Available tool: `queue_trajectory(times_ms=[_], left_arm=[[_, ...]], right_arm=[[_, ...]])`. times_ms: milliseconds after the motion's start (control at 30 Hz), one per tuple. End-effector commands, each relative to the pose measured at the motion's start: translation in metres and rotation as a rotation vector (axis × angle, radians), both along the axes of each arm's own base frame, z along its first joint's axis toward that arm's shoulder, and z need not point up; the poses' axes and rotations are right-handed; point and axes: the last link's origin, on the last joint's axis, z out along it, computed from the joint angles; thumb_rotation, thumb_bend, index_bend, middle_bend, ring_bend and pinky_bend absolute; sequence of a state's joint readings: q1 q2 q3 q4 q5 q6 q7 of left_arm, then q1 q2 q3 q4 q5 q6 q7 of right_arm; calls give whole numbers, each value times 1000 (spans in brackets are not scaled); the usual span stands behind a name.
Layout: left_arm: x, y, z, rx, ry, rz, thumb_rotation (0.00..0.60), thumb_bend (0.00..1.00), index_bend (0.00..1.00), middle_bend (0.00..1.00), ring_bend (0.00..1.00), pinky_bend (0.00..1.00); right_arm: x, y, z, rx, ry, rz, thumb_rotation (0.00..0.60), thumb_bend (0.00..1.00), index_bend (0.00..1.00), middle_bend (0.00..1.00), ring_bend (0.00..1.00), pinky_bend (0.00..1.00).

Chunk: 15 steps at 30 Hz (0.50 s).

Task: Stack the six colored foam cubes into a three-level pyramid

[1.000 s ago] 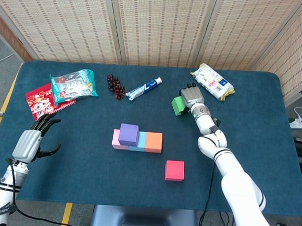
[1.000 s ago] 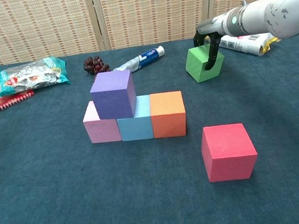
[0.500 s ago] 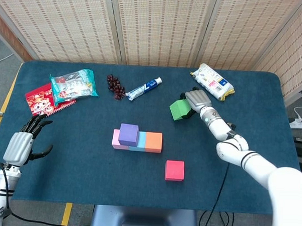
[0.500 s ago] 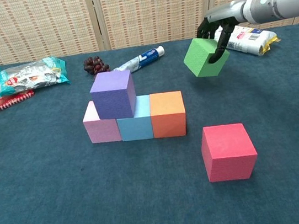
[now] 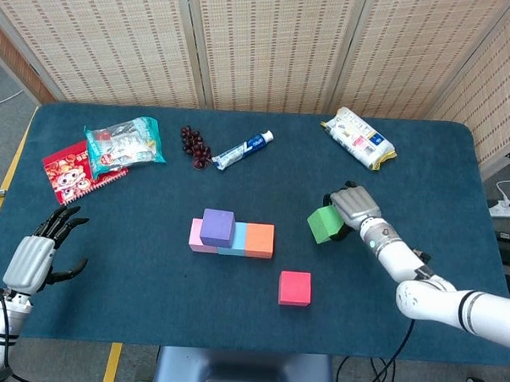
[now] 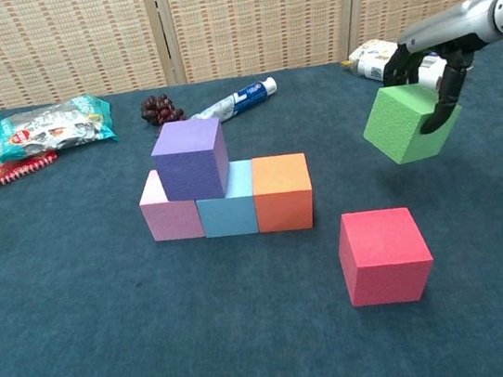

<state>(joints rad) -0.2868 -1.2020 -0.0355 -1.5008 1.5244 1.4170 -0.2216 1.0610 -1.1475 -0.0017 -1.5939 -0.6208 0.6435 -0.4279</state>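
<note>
The green cube (image 6: 405,124) and the red cube (image 6: 384,255) look like matt foam with a fine grainy surface, as does the purple cube (image 6: 191,159). The table (image 5: 425,165) wears a dark blue cloth, dull and slightly napped. Behind the purple cube, the snack bag (image 5: 125,140) is glossy crinkled plastic film, and the toothpaste tube (image 5: 242,149) shines smoothly. The right hand (image 5: 353,209) has grey metallic-looking shells.

Right hand (image 5: 353,205) reaches in from the right on its white arm (image 5: 453,306), fingers curled around a green cube (image 6: 408,123) held above the table, while the left hand (image 5: 34,257) hovers, fingers spread, holding nothing.
</note>
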Motion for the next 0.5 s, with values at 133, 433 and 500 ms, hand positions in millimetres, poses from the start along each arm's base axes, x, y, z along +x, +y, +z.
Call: queue_trajectory(times_ms=[133,433,500], left_arm=[[-3,0,-2,-4,-11,1,600,309,207,76,28,193],[-8,0,-7,-19,-33,11,600,308,207,75,25,192],[-8,0,-7,-19,-35,11,600,308,207,75,23,190]], right_arm=[[2,18,-26,-21,73,-41,600,321,636,535,339,184],[1,22,-53,-24,64,-83,600,321,365,463,228,144],[-1,23,-54,-10,56,-88,600,319,199,361,154,108]])
